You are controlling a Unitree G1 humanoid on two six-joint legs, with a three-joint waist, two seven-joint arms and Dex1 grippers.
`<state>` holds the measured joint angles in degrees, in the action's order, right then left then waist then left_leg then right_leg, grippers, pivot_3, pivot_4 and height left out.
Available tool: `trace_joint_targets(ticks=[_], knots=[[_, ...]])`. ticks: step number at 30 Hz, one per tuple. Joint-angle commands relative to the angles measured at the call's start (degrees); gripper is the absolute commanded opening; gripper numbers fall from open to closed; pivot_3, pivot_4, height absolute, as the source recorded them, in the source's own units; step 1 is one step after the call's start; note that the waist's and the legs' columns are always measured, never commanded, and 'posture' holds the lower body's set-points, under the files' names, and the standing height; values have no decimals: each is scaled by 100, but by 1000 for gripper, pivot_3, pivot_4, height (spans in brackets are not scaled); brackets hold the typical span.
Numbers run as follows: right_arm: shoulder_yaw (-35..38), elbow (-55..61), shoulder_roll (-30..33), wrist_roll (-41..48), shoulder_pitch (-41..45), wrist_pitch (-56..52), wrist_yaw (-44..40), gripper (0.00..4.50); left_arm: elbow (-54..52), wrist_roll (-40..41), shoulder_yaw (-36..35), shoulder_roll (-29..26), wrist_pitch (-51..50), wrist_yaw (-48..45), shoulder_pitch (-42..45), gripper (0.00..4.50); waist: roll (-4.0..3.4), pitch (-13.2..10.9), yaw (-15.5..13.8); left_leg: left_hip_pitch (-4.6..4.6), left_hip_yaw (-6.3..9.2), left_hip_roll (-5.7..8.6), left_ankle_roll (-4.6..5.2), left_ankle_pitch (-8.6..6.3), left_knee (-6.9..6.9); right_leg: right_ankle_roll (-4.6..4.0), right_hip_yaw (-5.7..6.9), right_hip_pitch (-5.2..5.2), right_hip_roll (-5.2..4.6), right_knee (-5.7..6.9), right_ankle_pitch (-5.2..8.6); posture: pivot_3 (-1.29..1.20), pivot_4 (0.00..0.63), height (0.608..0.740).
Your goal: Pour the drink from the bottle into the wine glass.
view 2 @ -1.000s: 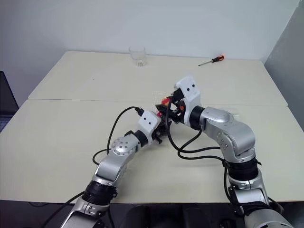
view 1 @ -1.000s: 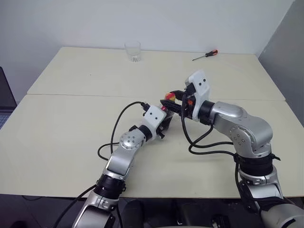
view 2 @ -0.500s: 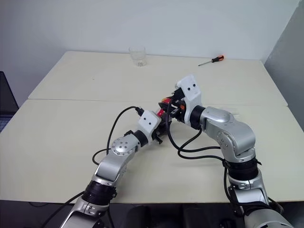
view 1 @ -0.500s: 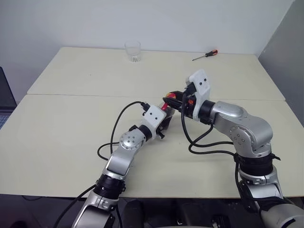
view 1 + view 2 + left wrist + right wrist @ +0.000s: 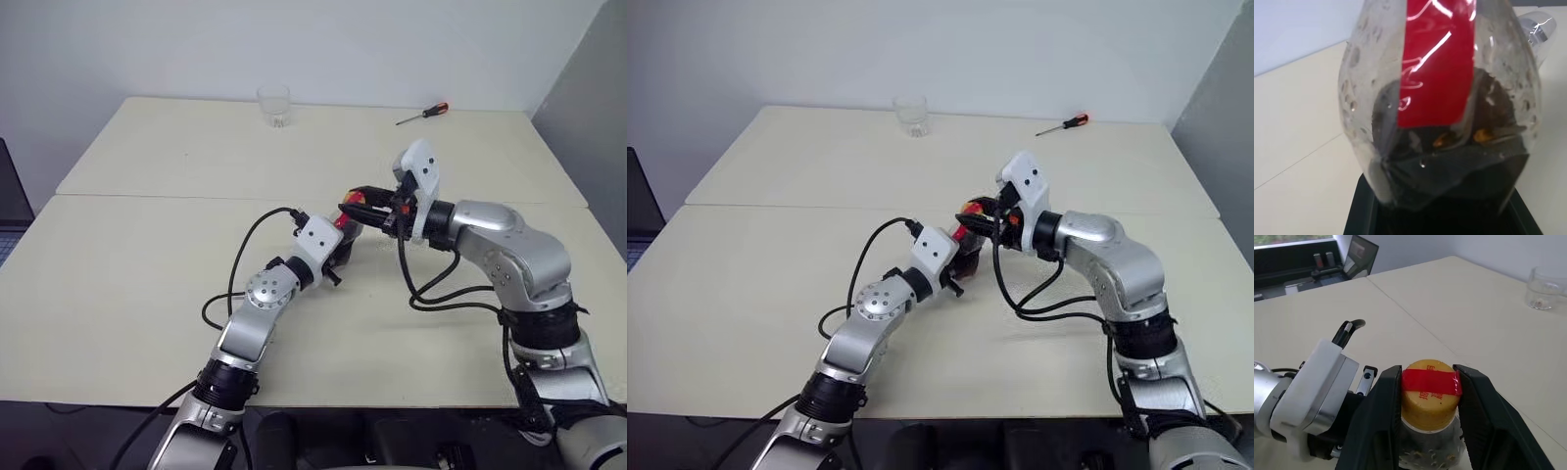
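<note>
Pouring had not begun. On a pale table (image 5: 147,284), the left gripper (image 5: 338,247) was closed on the body of the bottle (image 5: 1440,112), a small clear plastic bottle standing near the middle of the table. In the left wrist view, the bottle sat right against the gripper, its red label running up the side and the dark drink (image 5: 1449,171) pooled low inside.

Reaching in from the other side, the right gripper (image 5: 1430,387) had its two black fingers (image 5: 1383,401) pressed to either side of the yellowish cap (image 5: 1430,391), which carried a strip of red tape. The cap was still on the bottle, so the robot appeared to be at the opening step.

A short stemless tumbler (image 5: 274,105) stood at the far edge of the table, well apart from the arms, and a red-handled screwdriver (image 5: 424,114) lay toward the far right. No stemmed wine glass could be made out on the table.

Judging by this, what remained was removing the cap, bringing the bottle to a glass, and tipping it to pour.
</note>
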<state>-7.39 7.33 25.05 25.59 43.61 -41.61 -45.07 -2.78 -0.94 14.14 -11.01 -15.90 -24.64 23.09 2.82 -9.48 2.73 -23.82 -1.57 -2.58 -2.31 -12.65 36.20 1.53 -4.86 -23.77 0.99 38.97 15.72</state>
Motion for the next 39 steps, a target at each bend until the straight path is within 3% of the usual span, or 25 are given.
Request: trace_joint_targets(ticks=[1,7,12,19,24,33,39], knots=[[-264,-523,14,-68,475,893,-1063,1451,-285,57,42,33,126,-123,100,915,0,0,4,0,2,0,0,0,0,0,3,1,2,0,0,0,150,740],[-647,-2083,-225,-578,1012,2354,-2331,1451,-300,51,29,61,102,-148,81,899,-2,-1,5,-1,2,-2,0,0,3,-3,10,1,4,0,-2,0,150,740],[-824,-3354,-363,-679,1519,2664,-3718,1451,-368,58,29,81,9,-180,51,864,-13,-8,-20,-4,2,-3,0,0,9,-6,15,1,-5,1,-3,0,150,740],[-629,-4797,-713,-1181,2141,3689,-3860,1451,-446,44,50,57,-59,-241,3,846,-26,-16,-9,-3,7,-7,0,0,14,-12,29,4,-4,8,-7,0,150,740],[-416,-4992,-728,-1312,2253,3518,-3436,1451,-466,57,52,62,-99,-236,-9,845,-29,-18,-18,-5,13,-8,-1,0,15,-13,40,6,-8,8,-8,0,150,740],[-258,-4275,-528,-1235,2057,2995,-3341,4439,-313,68,71,154,-57,-276,79,794,-47,-29,-86,-9,41,-7,-1,1,35,-15,70,22,-10,9,-9,0,150,740],[-60,-3826,-334,-1128,1933,2630,-3192,4500,-209,70,84,195,-8,-323,155,794,-53,-33,-86,-12,60,-6,-1,0,54,-17,78,31,-8,13,-10,0,150,740]])
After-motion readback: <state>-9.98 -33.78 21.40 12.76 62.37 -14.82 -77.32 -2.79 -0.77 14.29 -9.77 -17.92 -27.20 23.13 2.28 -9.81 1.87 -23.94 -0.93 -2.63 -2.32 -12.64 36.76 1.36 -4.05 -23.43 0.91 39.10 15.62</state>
